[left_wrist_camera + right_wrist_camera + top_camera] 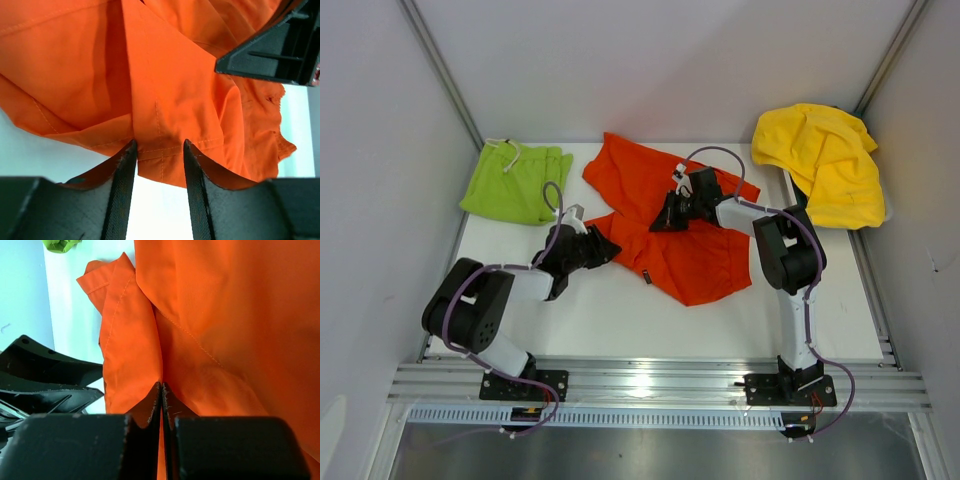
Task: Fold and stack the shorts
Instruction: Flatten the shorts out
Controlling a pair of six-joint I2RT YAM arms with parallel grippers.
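Left gripper (159, 144) straddles a hem of the orange shorts (170, 85), jaws half apart, poised to pinch. Right gripper (161, 388) is clamped on a mid-cloth fold, likely so both can lift and fold. Orange shorts lie spread on the table (620, 320); green shorts (515, 182) wait far left.

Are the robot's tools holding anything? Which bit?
The right tool pinches a fold near the middle of the soft orange-red cloth shorts. The left tool has a stitched hem between its open jaws, not gripped yet.
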